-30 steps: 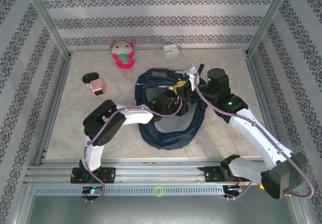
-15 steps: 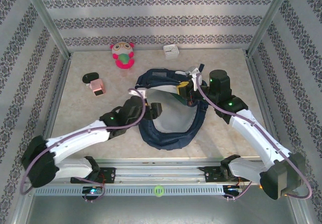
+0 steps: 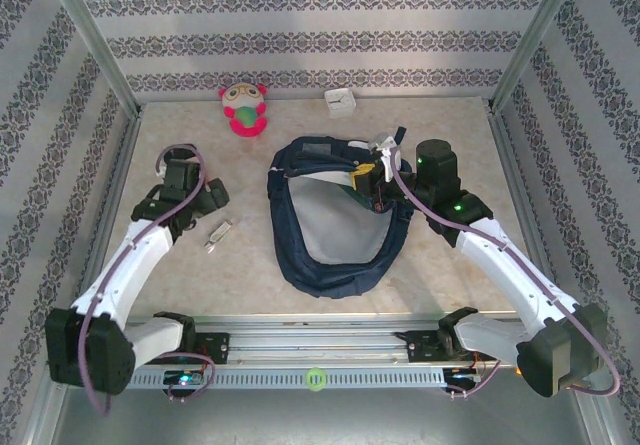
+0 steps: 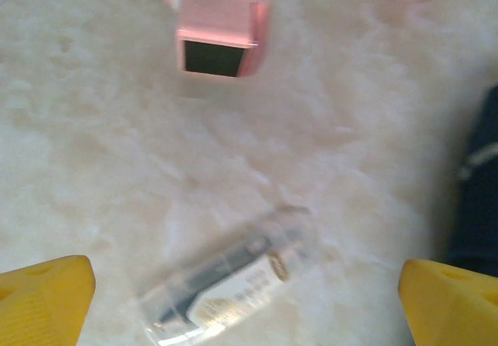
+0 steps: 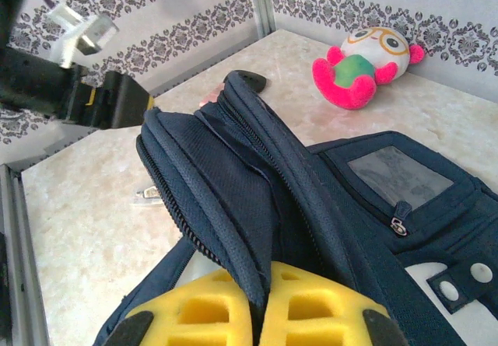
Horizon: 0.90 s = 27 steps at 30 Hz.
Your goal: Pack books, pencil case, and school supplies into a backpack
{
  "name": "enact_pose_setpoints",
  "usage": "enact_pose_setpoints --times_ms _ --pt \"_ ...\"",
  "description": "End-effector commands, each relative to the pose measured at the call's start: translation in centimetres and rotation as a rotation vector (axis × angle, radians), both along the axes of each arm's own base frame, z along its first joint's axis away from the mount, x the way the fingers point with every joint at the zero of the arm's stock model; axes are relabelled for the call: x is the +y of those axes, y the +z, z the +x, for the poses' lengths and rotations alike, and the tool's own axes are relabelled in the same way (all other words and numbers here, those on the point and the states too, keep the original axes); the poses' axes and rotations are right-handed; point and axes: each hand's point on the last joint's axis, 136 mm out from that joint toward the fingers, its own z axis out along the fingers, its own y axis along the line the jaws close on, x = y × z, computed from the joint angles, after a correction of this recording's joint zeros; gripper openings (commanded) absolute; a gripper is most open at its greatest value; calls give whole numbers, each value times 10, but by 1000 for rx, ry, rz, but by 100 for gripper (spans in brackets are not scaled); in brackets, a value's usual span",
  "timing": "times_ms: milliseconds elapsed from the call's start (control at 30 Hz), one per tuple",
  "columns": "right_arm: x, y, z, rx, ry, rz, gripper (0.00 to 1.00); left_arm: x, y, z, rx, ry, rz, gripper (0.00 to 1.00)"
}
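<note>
The navy backpack [image 3: 335, 255] lies in the middle of the table with its mouth held up. My right gripper [image 5: 261, 311] is shut on the backpack's [image 5: 311, 198] zipper edge, which is pinched between the yellow pads [image 5: 206, 315]. My left gripper [image 4: 247, 307] hangs open over the table's left side, above a small clear tube with a white label [image 4: 229, 280], apart from it. Beyond the tube stands a pink block [image 4: 218, 31], one of the school supplies. In the top view the left gripper [image 3: 207, 200] is just behind the tube [image 3: 219, 235]. The books and pencil case are out of view.
A pink plush toy [image 3: 244, 108] and a small white box [image 3: 339, 100] sit by the back wall. A black oval object [image 5: 249, 78] lies left of the backpack. Metal frame posts and patterned walls close in the table. Bare marble lies between tube and backpack.
My left arm has swung from the backpack's mouth out to the table's left side, and its jaws have opened. The clear tube now shows on the table. The right gripper has kept its hold.
</note>
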Motion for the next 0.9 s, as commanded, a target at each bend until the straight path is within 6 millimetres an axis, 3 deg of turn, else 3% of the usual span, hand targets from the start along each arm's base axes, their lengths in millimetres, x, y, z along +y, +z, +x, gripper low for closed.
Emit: enact_pose_setpoints --times_ms 0,467,867 --pt "8 29 -3 -88 43 66 0 12 -10 14 76 -47 8 99" --pt "8 24 -9 -64 49 74 0 49 -56 117 216 -59 67 99" --pt "5 19 -4 -54 38 56 0 69 -92 156 283 -59 114 100"
